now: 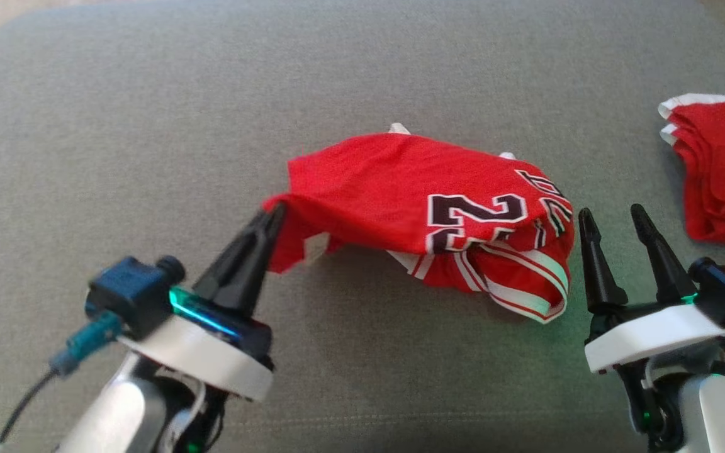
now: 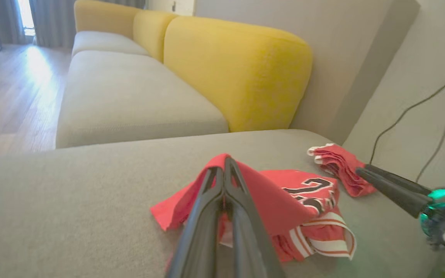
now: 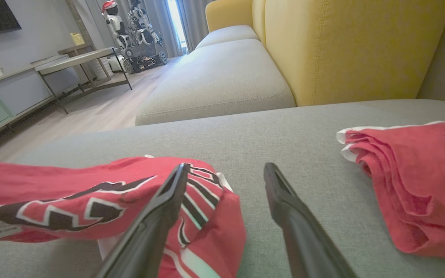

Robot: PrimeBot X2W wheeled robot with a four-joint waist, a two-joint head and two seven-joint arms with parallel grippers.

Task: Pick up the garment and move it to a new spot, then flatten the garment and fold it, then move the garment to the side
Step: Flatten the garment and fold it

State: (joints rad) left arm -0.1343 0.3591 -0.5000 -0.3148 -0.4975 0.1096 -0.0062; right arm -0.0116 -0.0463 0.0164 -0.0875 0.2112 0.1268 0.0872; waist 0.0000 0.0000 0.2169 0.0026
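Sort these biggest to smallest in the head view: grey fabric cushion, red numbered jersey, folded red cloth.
1. Grey fabric cushion
2. Red numbered jersey
3. Folded red cloth, but the picture's edge cuts it off, so its place is unsure.

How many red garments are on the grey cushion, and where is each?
2. A numbered jersey sits centrally, one edge pinched by the left gripper; a folded red garment lies to its right, partly cut off by the frame.
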